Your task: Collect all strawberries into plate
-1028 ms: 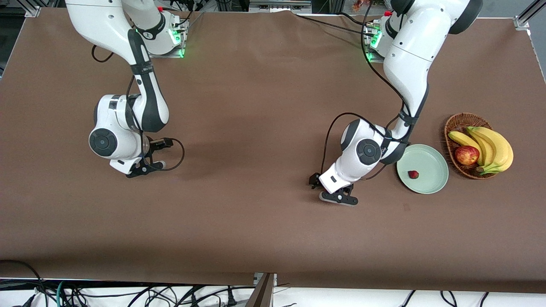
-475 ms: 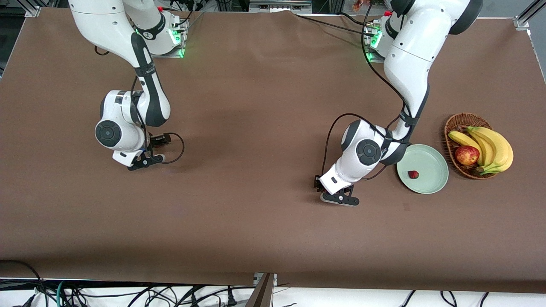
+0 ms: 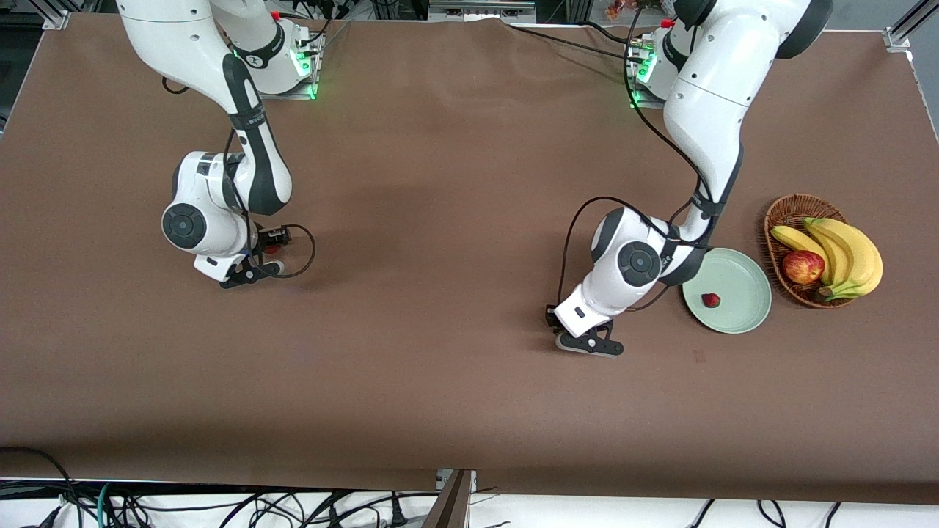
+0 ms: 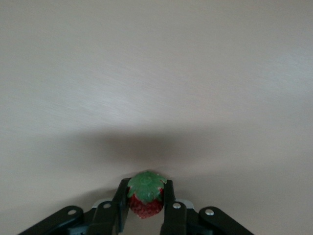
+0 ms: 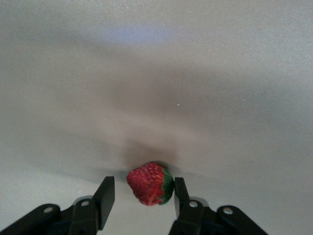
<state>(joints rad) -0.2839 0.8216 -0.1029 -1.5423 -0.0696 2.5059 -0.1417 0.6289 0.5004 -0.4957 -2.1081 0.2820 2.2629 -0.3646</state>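
One strawberry lies on the pale mint-green plate. My left gripper is low over the table, beside the plate toward the right arm's end. In the left wrist view it is shut on a second strawberry, green cap outward. My right gripper is low over the table at the right arm's end. In the right wrist view it is open around a third strawberry, which lies on the table between the fingers. That berry shows as a red spot in the front view.
A brown wicker basket with bananas and a red apple stands beside the plate at the left arm's end of the table. Cables loop from both wrists.
My right gripper has moved back toward its base and down around the third strawberry. My left gripper has shifted slightly toward the plate with its berry.
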